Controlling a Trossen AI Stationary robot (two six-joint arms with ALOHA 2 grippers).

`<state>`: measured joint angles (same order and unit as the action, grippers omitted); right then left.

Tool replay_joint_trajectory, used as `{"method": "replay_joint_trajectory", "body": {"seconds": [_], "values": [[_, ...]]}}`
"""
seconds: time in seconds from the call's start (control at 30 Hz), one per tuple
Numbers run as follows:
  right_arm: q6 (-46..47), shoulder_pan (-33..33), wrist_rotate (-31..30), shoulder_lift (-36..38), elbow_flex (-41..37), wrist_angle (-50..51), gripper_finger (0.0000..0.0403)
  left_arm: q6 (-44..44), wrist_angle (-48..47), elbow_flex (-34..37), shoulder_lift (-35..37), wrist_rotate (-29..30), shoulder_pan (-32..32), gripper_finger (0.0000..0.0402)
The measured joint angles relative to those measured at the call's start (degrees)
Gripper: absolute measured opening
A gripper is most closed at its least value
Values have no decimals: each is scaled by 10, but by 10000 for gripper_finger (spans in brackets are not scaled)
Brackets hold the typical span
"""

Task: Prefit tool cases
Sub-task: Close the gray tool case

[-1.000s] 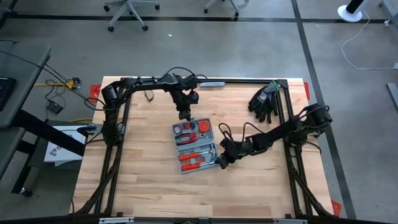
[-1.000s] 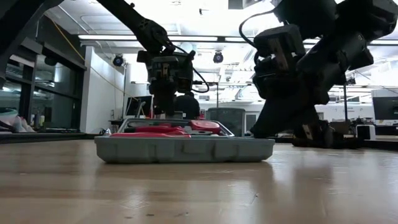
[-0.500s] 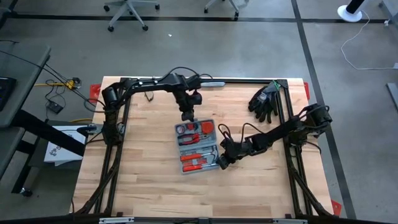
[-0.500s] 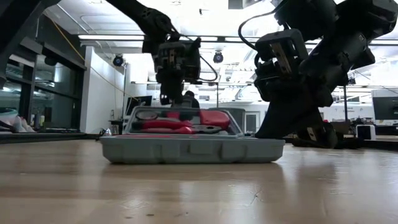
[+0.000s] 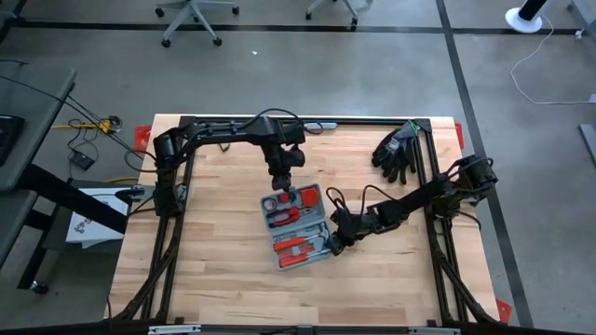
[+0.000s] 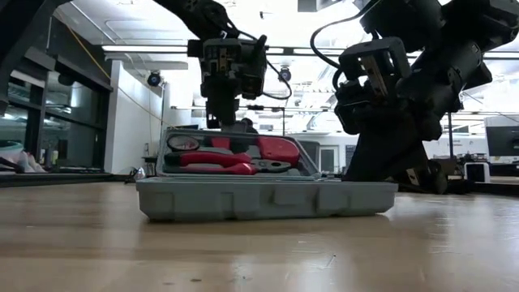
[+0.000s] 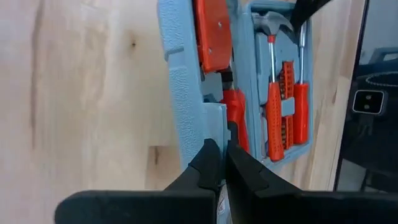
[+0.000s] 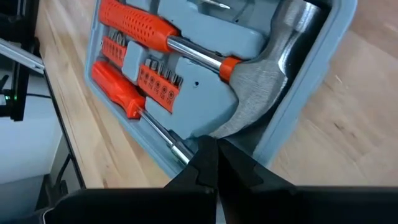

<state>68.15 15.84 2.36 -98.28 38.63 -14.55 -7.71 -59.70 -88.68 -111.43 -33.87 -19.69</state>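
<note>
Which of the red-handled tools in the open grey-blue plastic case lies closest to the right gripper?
The steel-headed hammer: its head sits just ahead of the shut right gripper, while the red-handled screwdriver lies farther along the grey-blue plastic case.

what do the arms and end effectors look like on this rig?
Two matte black jointed arms with loose black cables looping along the links. The left end effector and right end effector each end in two dark, tapered, wedge-shaped fingers. The wrist housings are boxy and black. No markings visible.

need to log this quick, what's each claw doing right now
Left claw: shut, tips at the far edge of the tool case.
Right claw: shut, tips at the case's edge by the hammer.
</note>
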Motion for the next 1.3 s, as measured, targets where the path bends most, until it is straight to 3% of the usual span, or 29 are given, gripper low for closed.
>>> {"method": "replay_joint_trajectory", "body": {"seconds": [0.2,0.4,0.77,0.87,1.03,1.3], "values": [[-8,0,-18,9,-1,-2,0,12,-4,0,24,25,11,0],[-22,5,-62,66,0,10,0,15,-1,0,29,25,11,0],[-27,82,7,85,0,69,0,21,7,0,29,28,12,0],[-29,81,14,71,0,74,0,30,8,0,29,28,13,0],[-20,84,29,22,0,-3,0,41,10,0,29,28,19,0],[-15,95,26,-36,49,5,0,62,16,0,29,29,30,0]]}}
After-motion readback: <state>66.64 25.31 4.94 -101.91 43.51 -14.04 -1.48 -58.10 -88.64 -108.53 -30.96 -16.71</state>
